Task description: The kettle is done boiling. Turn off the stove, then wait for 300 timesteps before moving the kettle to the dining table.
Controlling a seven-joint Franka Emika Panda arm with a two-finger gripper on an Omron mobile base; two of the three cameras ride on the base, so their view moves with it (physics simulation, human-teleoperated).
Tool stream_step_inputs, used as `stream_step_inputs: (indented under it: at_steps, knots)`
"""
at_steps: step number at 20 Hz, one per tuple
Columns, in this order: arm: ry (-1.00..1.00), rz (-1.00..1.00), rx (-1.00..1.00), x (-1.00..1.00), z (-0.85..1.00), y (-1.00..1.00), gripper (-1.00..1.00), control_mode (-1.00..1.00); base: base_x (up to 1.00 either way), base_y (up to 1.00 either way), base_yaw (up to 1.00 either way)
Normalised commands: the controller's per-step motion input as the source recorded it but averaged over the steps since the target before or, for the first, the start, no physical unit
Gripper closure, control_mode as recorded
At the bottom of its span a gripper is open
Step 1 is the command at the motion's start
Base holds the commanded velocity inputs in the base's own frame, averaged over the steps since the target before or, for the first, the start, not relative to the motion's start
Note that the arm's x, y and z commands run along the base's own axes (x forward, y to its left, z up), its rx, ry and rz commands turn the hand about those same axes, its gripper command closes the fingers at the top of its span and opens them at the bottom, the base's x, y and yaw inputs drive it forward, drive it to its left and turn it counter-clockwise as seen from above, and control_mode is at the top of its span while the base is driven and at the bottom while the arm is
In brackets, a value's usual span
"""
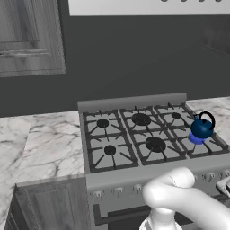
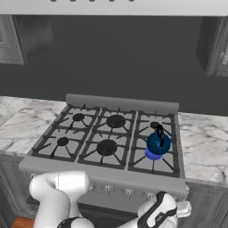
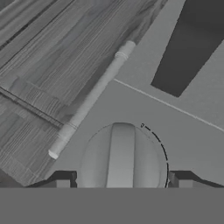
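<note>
The blue kettle (image 1: 202,127) (image 2: 158,143) stands on the stove's (image 1: 130,104) (image 2: 120,103) front right burner, with a blue flame (image 1: 196,139) (image 2: 153,155) glowing under it. My gripper (image 3: 120,180) is low at the stove's front panel, below the kettle's end of the range. In the hand view, a round grey stove knob (image 3: 121,155) with a raised bar sits between the two dark fingertips (image 3: 63,181), which stand open on either side of it. The hand (image 2: 165,211) shows at the knob row. The dining table is out of view.
A cabinet handle (image 3: 92,99) runs as a pale bar just past the knob. Marble counters (image 1: 40,143) (image 2: 205,142) flank the range on both sides. Grey cabinets (image 1: 27,36) hang on the dark wall, and a hood (image 2: 116,6) spans above.
</note>
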Motion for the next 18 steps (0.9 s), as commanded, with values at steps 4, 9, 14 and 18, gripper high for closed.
stream_step_inputs:
  at_steps: [4, 9, 14, 18]
  knots:
    - [0.0, -0.01, 0.29, -0.01, -0.04, -0.31, 1.0, -1.0, 0.0, 0.0, 0.0]
    - [0.0, -0.02, 0.28, -0.1, -0.02, -0.27, 1.0, -1.0, 0.0, 0.0, 0.0]
    - [0.0, -0.02, 0.2, -0.25, -0.11, -0.19, 1.0, -1.0, 0.0, 0.0, 0.0]
    - [-0.01, -0.04, 0.15, -0.18, -0.05, -0.03, -1.0, -1.0, 0.0, 0.0, 0.0]
